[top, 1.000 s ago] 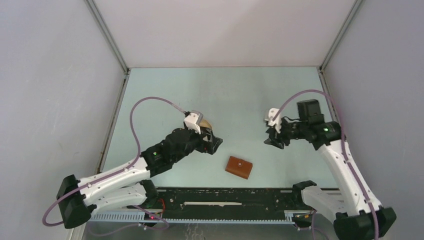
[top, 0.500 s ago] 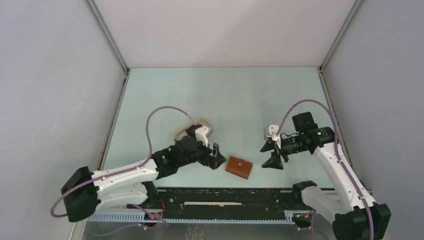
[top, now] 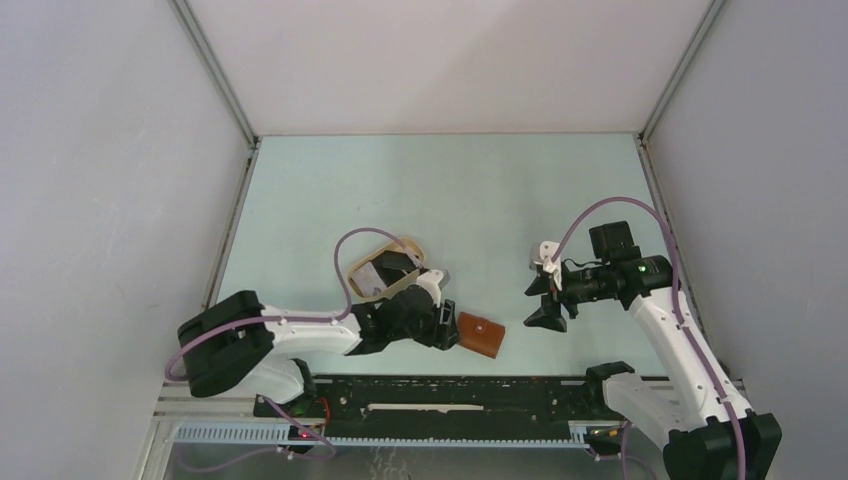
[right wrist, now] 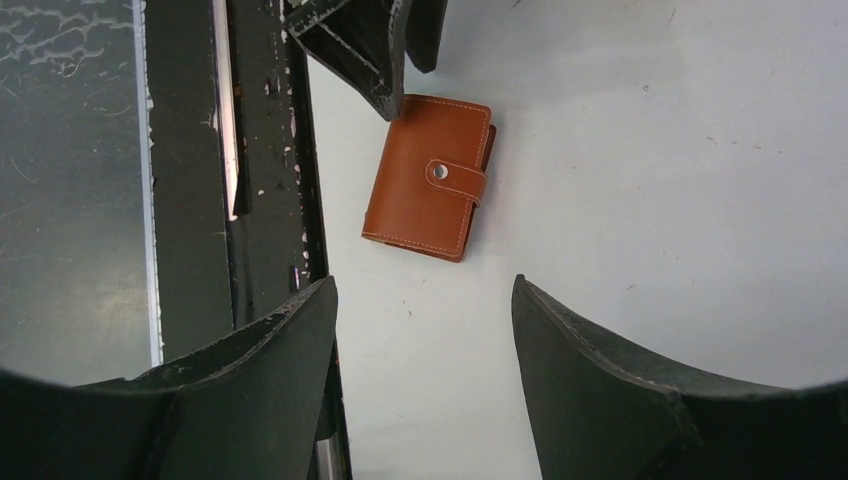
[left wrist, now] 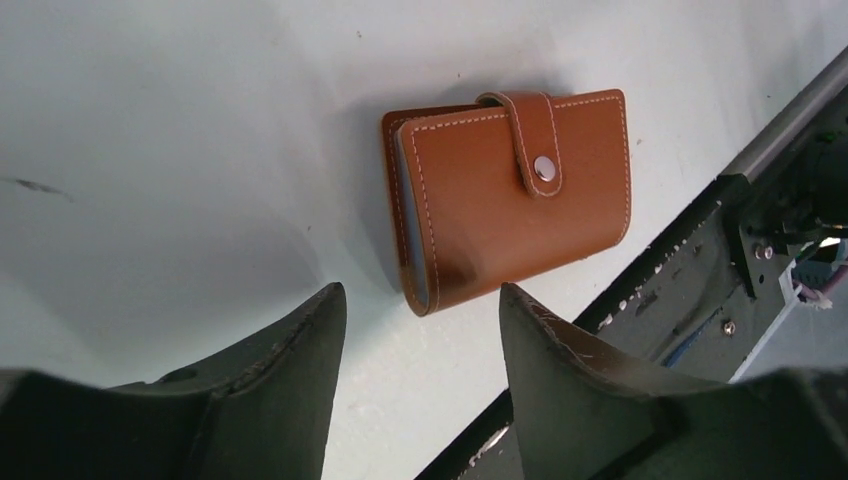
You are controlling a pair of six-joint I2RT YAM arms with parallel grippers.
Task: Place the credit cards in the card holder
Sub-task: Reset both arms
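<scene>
The card holder (top: 480,335), a reddish-brown leather wallet snapped shut, lies flat near the table's front edge. It also shows in the left wrist view (left wrist: 510,190) and the right wrist view (right wrist: 430,175). My left gripper (top: 446,320) is open and empty, low at the wallet's left edge, its jaws (left wrist: 420,292) standing either side of the wallet's near corner. My right gripper (top: 540,302) is open and empty, apart to the wallet's right (right wrist: 422,282). A pale credit card (top: 368,280) shows in the beige tray; the tray's other, dark contents show beside it.
The beige oval tray (top: 400,243) stands behind the left arm. The black mounting rail (top: 450,395) runs along the near edge, just in front of the wallet, and shows in both wrist views (left wrist: 700,250) (right wrist: 260,150). Grey walls enclose the table.
My left gripper has swung right and toward the near edge, down to the wallet, uncovering the tray. My right gripper has come nearer and lower. Both stayed open.
</scene>
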